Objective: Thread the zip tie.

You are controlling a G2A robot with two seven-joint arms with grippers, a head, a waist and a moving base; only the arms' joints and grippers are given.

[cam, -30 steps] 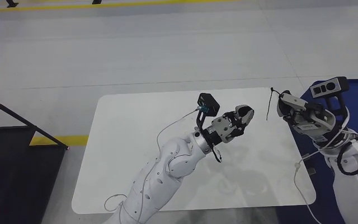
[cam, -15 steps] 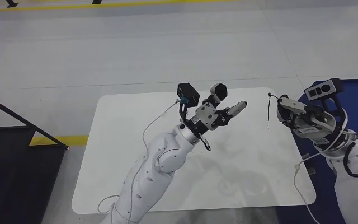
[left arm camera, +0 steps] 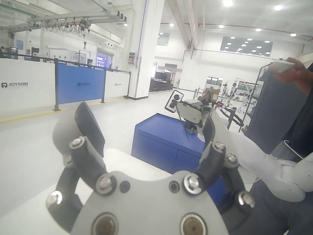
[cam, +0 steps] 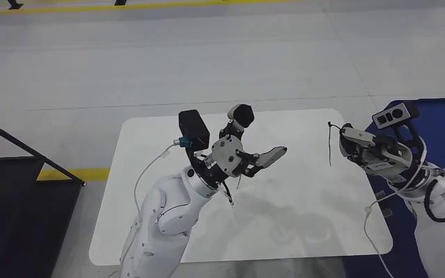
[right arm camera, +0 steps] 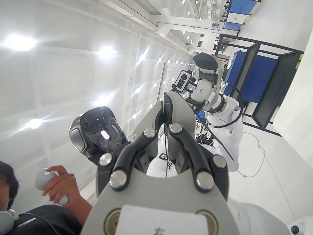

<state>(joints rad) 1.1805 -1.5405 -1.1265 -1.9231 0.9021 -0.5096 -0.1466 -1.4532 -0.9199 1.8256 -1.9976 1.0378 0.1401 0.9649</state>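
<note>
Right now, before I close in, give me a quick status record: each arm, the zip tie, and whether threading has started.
left arm: over the middle of the table, jaws wide open, empty
right arm: at the table's right edge, jaws shut on the zip tie
zip tie: thin black strip, sticking out left from the right jaws, then bending sharply down, lower end free
gap: left jaws well clear of the tie, no contact
threading: not started, no loop formed

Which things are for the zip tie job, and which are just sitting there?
For the job: zip tie; right end effector, holding it; left end effector, open.
Just there: white table; blue cabinet.
</note>
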